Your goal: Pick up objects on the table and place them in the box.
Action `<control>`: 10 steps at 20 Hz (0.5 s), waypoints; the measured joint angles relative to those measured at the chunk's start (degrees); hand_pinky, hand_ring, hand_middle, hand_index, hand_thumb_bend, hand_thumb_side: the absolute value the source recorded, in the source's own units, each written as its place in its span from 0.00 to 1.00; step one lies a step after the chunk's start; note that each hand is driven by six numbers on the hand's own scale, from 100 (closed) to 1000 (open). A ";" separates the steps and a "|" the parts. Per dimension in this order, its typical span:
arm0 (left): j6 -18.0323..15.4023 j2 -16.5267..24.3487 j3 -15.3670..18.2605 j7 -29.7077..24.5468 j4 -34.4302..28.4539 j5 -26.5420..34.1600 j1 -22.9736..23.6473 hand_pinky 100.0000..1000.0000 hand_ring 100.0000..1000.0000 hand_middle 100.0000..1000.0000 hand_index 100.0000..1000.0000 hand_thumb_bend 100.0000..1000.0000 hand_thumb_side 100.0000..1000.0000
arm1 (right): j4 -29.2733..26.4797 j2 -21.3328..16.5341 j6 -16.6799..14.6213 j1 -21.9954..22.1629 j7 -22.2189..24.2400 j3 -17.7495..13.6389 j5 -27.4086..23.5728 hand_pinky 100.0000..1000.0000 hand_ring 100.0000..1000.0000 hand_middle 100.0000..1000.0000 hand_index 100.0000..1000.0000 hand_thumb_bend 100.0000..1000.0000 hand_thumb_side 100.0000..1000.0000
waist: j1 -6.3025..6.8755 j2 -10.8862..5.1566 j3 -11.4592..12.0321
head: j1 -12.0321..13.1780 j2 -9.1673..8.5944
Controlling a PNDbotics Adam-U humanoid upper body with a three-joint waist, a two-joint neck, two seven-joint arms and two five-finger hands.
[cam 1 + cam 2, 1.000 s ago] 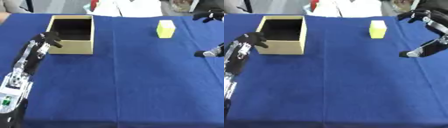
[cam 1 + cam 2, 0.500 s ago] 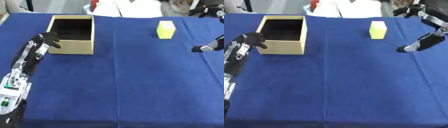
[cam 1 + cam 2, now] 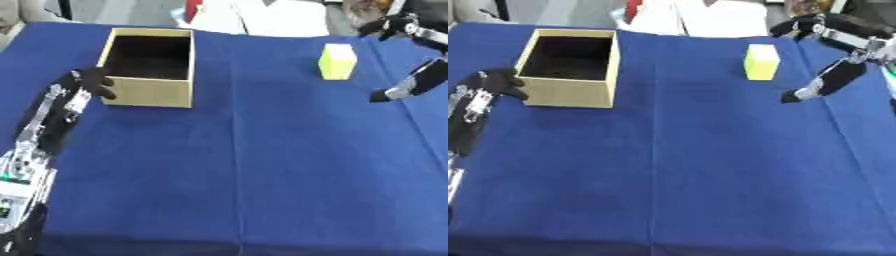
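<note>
Surface: blue cloth (image 3: 710,165) covers the whole table; white material and clutter lie along the far edge, too blurred to name

Box: open tan box (image 3: 570,67) stands on the cloth at the far left; its inside looks dark and bare, though the shadow may hide something small

Left hand: the left hand (image 3: 92,82) hovers in front of the box's near left corner; its dark fingers look curled

Block: yellow-green block (image 3: 761,61) stands upright on the cloth, just to the left of the right hand and well apart from the box; nothing touches it

Right hand: the right hand (image 3: 833,57) hangs in the air beside the block, spread and holding nothing; one part reaches over above the block's far side, another points down toward the cloth

Change: over the last second the right hand has shifted leftward, closing on the block; the block, box and left hand have stayed put

Meaning: the approach is under way and no pickup has begun; the next move probably calls for bringing the fingers down around the block before carrying it left to the box
</note>
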 measured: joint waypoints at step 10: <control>-0.25 0.03 -0.70 -0.69 -0.04 0.43 -0.92 1.00 0.56 0.58 0.76 0.22 0.64 | 10.12 5.76 2.40 -4.83 -4.38 -7.74 20.78 0.80 0.94 0.85 0.95 0.64 0.35 | -0.23 0.87 3.43 | -2.29 0.00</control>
